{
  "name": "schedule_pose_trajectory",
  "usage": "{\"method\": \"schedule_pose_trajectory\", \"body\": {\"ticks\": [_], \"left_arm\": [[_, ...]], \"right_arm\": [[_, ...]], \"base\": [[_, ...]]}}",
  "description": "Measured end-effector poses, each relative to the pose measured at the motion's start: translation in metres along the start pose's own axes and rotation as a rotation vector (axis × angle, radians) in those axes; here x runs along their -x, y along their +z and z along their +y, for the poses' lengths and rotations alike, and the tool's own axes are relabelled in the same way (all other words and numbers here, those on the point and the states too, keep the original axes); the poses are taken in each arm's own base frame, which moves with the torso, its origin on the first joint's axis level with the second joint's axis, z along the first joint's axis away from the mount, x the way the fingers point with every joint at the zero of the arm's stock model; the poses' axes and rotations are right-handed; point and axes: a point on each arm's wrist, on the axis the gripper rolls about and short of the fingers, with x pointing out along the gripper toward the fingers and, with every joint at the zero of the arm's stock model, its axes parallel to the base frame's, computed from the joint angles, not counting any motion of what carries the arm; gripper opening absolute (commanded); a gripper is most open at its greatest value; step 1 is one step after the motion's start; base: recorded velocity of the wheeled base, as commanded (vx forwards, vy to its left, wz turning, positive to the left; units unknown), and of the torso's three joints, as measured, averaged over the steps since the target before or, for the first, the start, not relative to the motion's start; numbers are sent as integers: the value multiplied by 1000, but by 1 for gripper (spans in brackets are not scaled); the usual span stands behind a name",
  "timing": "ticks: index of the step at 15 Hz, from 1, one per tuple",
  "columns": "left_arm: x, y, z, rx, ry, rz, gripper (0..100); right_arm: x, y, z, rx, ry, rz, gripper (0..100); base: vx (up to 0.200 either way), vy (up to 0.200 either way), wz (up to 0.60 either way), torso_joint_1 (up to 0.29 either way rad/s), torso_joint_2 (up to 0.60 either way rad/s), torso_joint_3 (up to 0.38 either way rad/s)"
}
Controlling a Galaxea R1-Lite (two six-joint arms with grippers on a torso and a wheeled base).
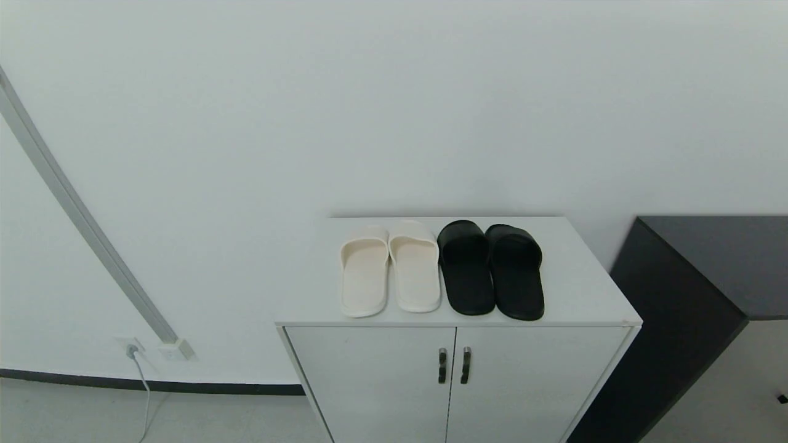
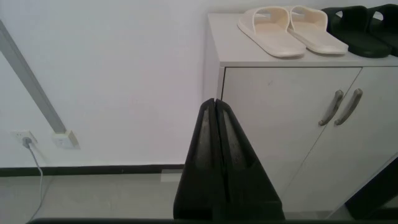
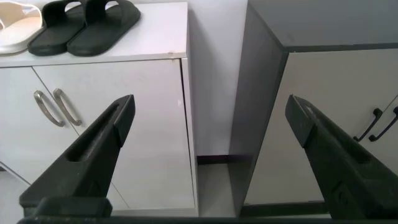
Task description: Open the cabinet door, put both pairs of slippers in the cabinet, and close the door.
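Note:
A white two-door cabinet stands against the wall with both doors shut and two silver handles at the middle seam. On its top lie a cream pair of slippers on the left and a black pair on the right, side by side. My left gripper is shut and empty, low and off the cabinet's left front corner, with the cream slippers above it. My right gripper is open and empty, level with the right door near the cabinet's right edge.
A dark grey cabinet stands close on the right, with a narrow gap between it and the white one. A wall socket with a plugged cable and a slanted wall duct are at the left. Floor lies open left of the cabinet.

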Motion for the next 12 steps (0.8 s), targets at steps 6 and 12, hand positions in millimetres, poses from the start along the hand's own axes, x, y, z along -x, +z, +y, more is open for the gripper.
{"method": "schedule_pose_trajectory", "body": {"ticks": [6, 12], "left_arm": [[0, 0, 0, 0, 0, 0, 0], [0, 0, 0, 1, 1, 0, 0]], "right_arm": [[0, 0, 0, 5, 0, 0, 100], [0, 0, 0, 12, -1, 1, 100]], "base": [[0, 0, 0, 0, 0, 0], [0, 0, 0, 0, 0, 0]]}}
